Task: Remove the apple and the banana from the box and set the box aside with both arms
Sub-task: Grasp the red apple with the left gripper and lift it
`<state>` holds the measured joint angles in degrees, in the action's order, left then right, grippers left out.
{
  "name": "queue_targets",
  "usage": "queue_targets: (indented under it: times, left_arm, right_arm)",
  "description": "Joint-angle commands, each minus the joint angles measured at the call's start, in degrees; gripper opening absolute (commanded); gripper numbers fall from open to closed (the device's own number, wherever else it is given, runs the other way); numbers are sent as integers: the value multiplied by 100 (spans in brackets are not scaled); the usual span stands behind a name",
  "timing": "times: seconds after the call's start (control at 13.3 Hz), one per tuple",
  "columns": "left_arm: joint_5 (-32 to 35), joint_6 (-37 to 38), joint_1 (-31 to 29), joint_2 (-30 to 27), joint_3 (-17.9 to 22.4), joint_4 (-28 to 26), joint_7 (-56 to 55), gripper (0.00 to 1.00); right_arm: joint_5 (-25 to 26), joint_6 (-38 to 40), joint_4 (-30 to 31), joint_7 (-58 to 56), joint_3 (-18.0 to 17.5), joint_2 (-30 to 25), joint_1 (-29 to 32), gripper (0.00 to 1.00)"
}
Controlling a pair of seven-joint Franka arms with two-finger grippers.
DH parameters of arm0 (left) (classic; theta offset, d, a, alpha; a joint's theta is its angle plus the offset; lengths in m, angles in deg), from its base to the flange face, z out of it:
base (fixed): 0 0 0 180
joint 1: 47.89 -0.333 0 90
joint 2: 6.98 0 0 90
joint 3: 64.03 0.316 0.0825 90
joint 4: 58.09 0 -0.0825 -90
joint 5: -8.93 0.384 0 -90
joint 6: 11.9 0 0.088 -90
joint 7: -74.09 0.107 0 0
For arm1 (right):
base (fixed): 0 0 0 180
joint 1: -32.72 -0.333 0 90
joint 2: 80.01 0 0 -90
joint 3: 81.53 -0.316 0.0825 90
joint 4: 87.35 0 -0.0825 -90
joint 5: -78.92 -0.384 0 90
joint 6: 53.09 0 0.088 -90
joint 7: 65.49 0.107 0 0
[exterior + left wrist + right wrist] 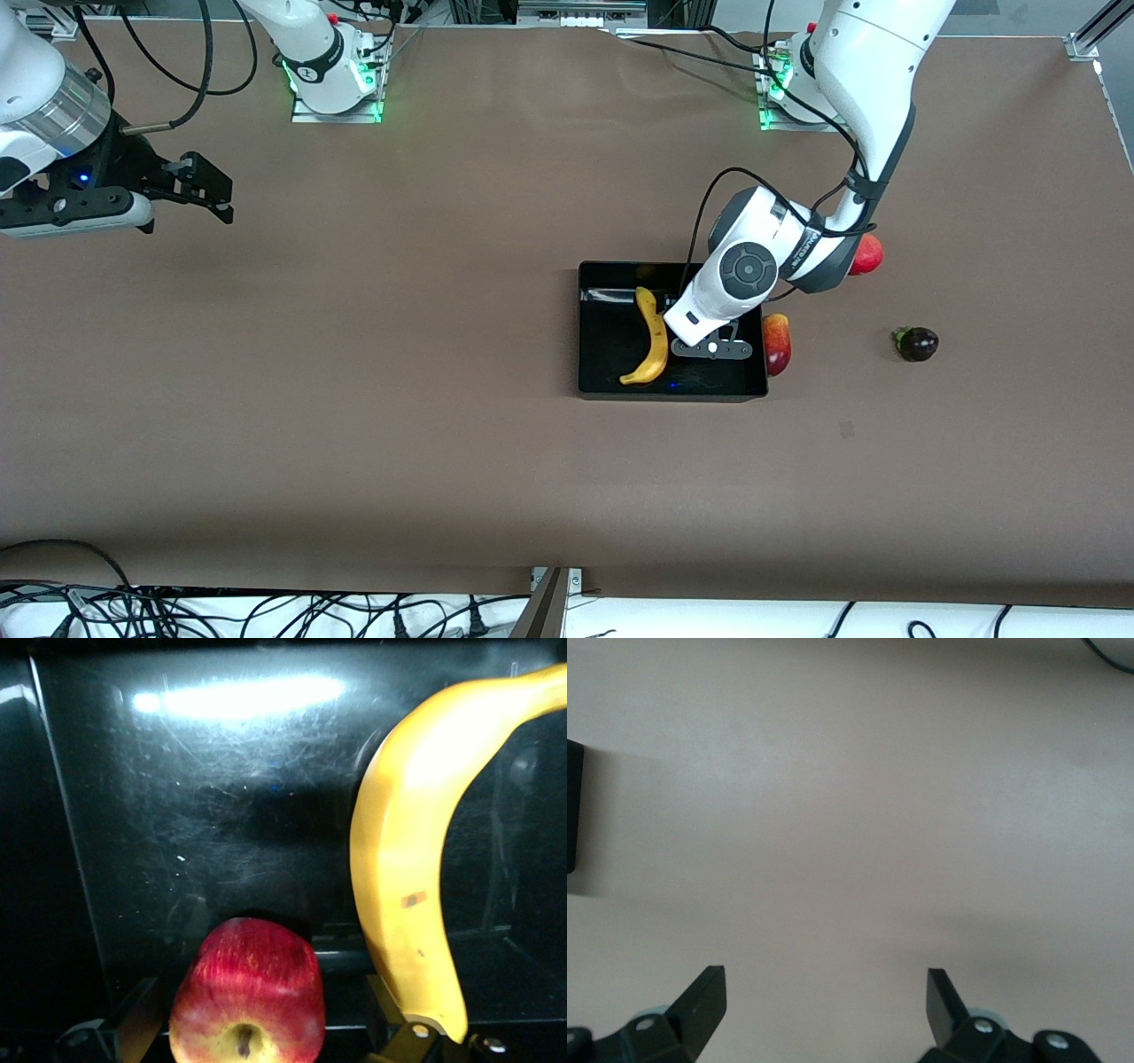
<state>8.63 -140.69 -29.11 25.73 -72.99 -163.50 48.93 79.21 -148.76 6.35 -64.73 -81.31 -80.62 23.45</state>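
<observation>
The black bin (pixel 611 377) sits mid-table toward the left arm's end. The yellow banana (pixel 653 338) lies in it and also shows in the left wrist view (pixel 407 859). My left gripper (pixel 713 350) is down inside the bin beside the banana. In the left wrist view, this gripper (pixel 261 988) is open, with the red apple (pixel 246 1001) between its spread fingers (pixel 140 1014), which do not touch it. The hand hides the apple in the front view. My right gripper (pixel 208 190) waits open and empty over bare table at the right arm's end; the right wrist view (pixel 826 1001) shows it too.
A red-and-yellow fruit (pixel 777 344) lies just outside the bin wall toward the left arm's end. Another red fruit (pixel 870 255) is partly hidden by the left arm. A dark purple fruit (pixel 917 344) lies farther toward that end. Cables hang along the table's near edge.
</observation>
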Motion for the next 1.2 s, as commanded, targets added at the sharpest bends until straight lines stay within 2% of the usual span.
queue_targets:
  times: [0.0, 0.15, 0.23, 0.3, 0.38, 0.45, 0.68, 0.9, 0.98, 1.13]
  left_arm:
    - [161, -85, 20, -194, 26, -191, -15, 100]
    - [171, -94, 29, -185, 26, -261, -198, 100]
    - [171, -76, 29, -194, 26, -278, -234, 79]
    - [179, -50, 29, -194, 26, -279, -226, 45]
    - [180, -32, 20, -203, 26, -261, -226, 19]
    - [180, -6, 20, -238, 26, -217, -235, 8]
    - [180, 300, -15, -623, 26, 19, -208, 7]
    - [232, 2088, -163, -792, 149, 984, -147, 7]
    - [476, 2556, -277, -826, 141, 1161, -77, 8]
    - [943, 2911, -384, -1046, 132, 1006, 343, 9]
  right_arm:
    - [-55, 40, -80, -94, 5, 17, -4, 100]
    - [-55, 49, -71, -94, 5, 17, -4, 100]
    - [-55, 49, -71, -94, 5, 17, -4, 100]
    - [-55, 49, -80, -94, 5, 17, -4, 100]
    - [-55, 49, -80, -94, 5, 17, -4, 100]
    - [-55, 58, -71, -94, 5, 17, -4, 100]
    - [-55, 58, -80, -94, 5, 17, -4, 100]
    - [-55, 58, -71, -94, 5, 17, -4, 100]
    - [-55, 58, -71, -94, 5, 17, -4, 100]
    - [-55, 58, -71, -94, 5, 17, -4, 100]
